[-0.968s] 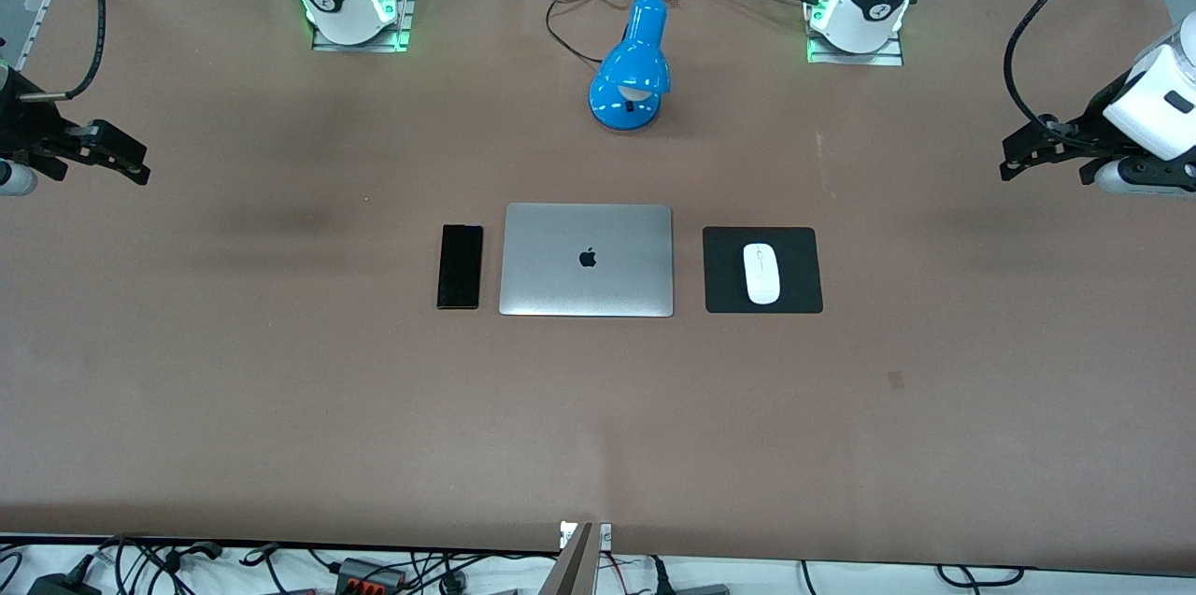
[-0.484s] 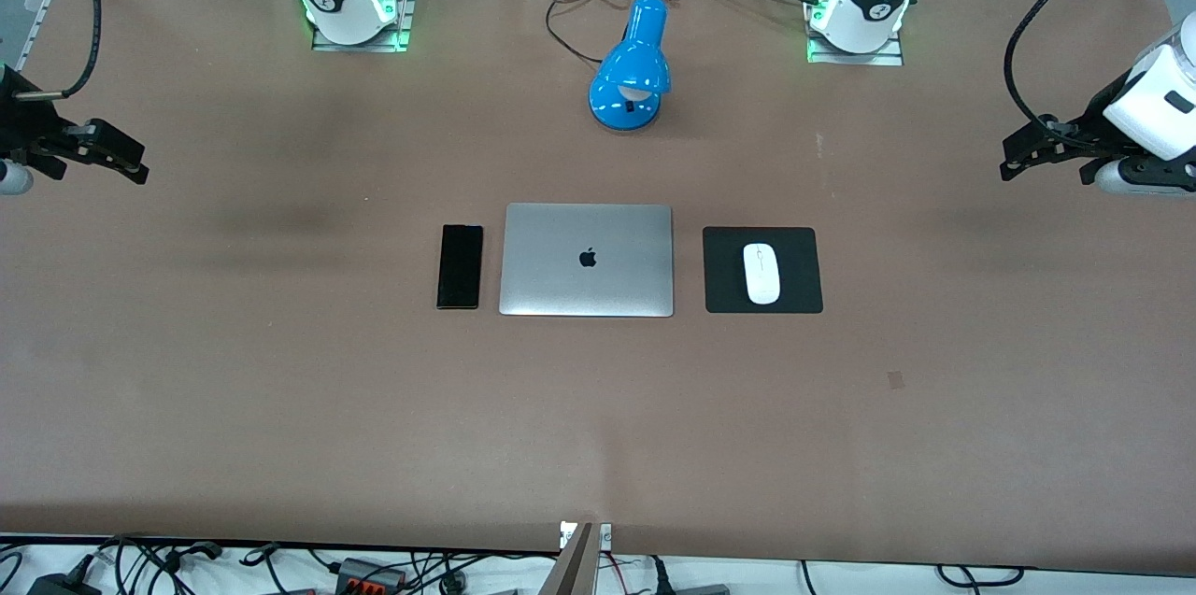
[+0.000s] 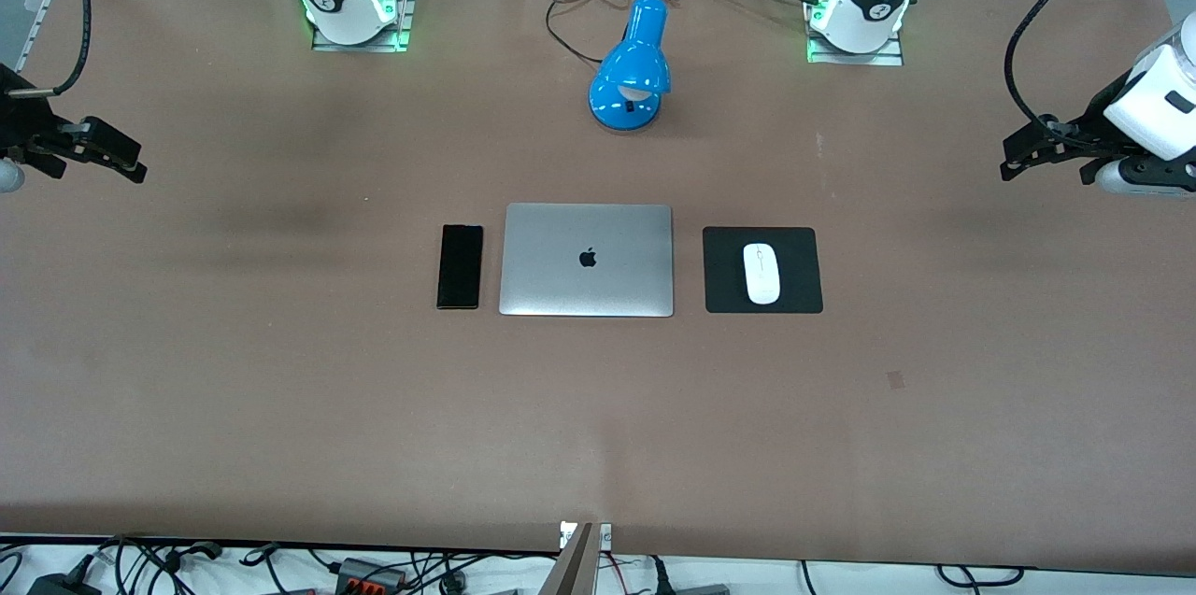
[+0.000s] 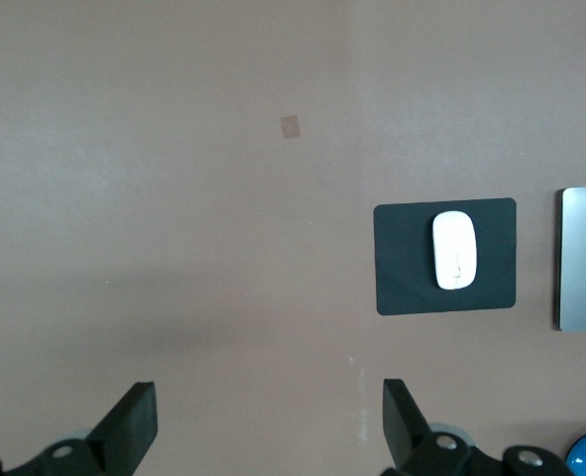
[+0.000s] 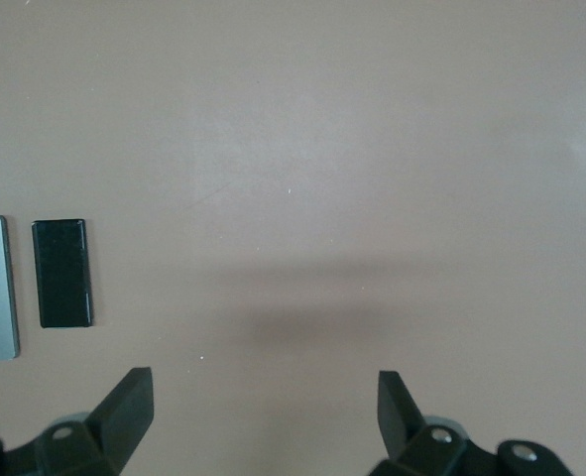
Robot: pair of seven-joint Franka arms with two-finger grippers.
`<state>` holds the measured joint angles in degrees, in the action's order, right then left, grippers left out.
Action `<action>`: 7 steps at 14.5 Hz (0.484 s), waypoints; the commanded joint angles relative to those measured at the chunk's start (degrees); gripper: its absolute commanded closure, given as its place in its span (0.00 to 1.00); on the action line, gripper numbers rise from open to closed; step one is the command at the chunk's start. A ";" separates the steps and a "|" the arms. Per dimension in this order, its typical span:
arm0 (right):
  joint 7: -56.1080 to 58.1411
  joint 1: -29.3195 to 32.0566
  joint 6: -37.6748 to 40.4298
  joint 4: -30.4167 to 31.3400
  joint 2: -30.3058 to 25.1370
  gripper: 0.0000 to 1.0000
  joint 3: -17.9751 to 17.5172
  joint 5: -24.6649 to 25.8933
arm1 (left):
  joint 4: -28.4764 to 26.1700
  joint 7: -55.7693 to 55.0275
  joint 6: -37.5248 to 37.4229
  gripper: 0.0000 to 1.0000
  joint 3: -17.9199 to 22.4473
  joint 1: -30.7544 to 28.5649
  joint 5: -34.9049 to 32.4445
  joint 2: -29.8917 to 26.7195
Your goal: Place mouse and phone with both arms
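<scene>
At the middle of the surface [image 3: 280, 408]: we see a closed laptop [image 3: 587, 260], with the phone [image 3: 460, 266] just beside it toward the right arm's end and a black mat [image 3: 794, 296] near it toward the left arm's end.
Mouse: the mouse [image 3: 761, 274] lies flat on the mat, about at its middle, long axis in line with the laptop's depth.
Phone: flat on the bare surface, face up, parallel to the laptop's edge and not touching it.
Lamp: a blue lamp [image 3: 632, 67] sits closer to the robot bases than the laptop, clear of both task things.
Left gripper: the left gripper [image 3: 1014, 158] hangs over the surface at the left arm's end, fingers spread wide and empty, well apart from the mouse; its wrist view shows mat and mouse in sight.
Right gripper: the right gripper [image 3: 131, 162] hangs over the surface at the right arm's end, likewise spread and holding nothing, well apart from the phone, which its wrist view shows.
Step in hand: we judge both things already sit in tidy places and neither is gripped, so the arms look parked, at the start or the end of the job.
Next move: if a pick is due, we would bring each gripper over its own thing, line the fingers across the narrow width, then descend; the thin phone needs a low, careful pinch.
</scene>
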<state>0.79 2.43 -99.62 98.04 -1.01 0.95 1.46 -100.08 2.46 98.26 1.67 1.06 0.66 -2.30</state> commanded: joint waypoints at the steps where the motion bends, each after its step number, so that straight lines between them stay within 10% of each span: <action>1: 0.79 0.82 1.01 -0.21 -0.84 0.00 -0.08 -1.99 | -0.12 1.14 -0.61 0.00 -0.43 -0.62 -0.04 -0.43; 7: 1.32 0.56 1.80 -0.21 -1.80 0.00 -0.51 -1.02 | -0.12 1.14 -0.61 0.00 -0.35 -0.71 0.05 -0.34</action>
<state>0.93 2.64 -98.78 98.00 -2.04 0.97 0.61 -100.08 2.48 98.25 1.67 0.93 0.66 -2.30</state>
